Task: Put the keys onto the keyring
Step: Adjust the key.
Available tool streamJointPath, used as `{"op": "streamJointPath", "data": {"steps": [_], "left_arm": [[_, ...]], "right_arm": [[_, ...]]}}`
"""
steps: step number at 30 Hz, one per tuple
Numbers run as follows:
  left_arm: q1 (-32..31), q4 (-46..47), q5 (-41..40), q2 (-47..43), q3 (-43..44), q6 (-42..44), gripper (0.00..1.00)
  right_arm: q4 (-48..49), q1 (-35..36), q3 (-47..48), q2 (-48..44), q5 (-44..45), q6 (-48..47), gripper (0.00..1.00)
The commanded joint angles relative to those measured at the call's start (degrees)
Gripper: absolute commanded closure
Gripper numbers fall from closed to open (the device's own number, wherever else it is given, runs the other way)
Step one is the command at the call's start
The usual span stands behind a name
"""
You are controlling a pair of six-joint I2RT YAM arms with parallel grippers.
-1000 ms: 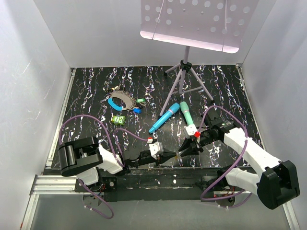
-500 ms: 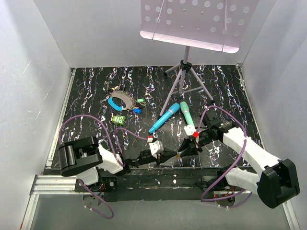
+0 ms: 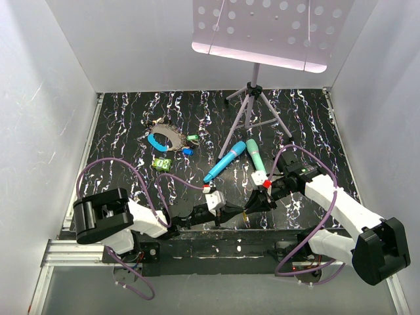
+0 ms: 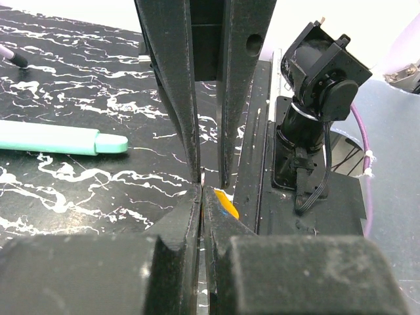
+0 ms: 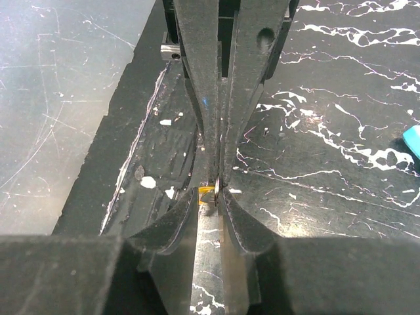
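Keyring (image 3: 164, 138) is seen lying at the upper left of the marbled table (image 3: 131, 118), with a green key (image 3: 193, 138) and a blue key (image 3: 188, 151) just beside it on its right. At lower centre, a yellow key (image 5: 207, 194) is pinched by the nearly closed right gripper (image 5: 216, 188). The left gripper (image 4: 201, 189) is pressed fully together on that key, holding it.

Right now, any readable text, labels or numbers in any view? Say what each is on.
Nothing reads cleanly.
Green tag: white marks, perhaps two digits, too small to read.
Yellow key at the right gripper tips: no print visible.
Music stand: perforations only, no lettering.
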Motion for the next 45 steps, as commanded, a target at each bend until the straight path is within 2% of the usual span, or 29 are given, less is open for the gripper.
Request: {"op": "streamJointPath", "data": {"steps": [1, 18, 25, 34, 45], "left_arm": [[-0.2, -2.4, -1.7, -2.5, 1.8, -0.3, 1.0], [-0.2, -11.7, -2.1, -5.7, 3.9, 0.0, 1.0], [-0.2, -13.0, -1.8, -5.7, 4.5, -0.2, 1.0], [-0.2, -13.6, -1.5, -5.4, 4.7, -0.4, 1.0], [-0.2, -13.3, -1.0, -4.7, 4.6, -0.9, 1.0]], "right_arm": [[-0.4, 0.4, 1.1, -0.3, -1.8, -0.1, 0.74], [0.4, 0.9, 1.0, 0.0, -2.0, 1.3, 0.77], [1.1, 1.0, 1.0, -0.1, -1.6, 2.0, 0.76], [2.3, 1.0, 1.0, -0.4, -1.0, 3.6, 0.7], [3.9, 0.9, 1.5, -0.6, -0.6, 6.5, 0.73]]}}
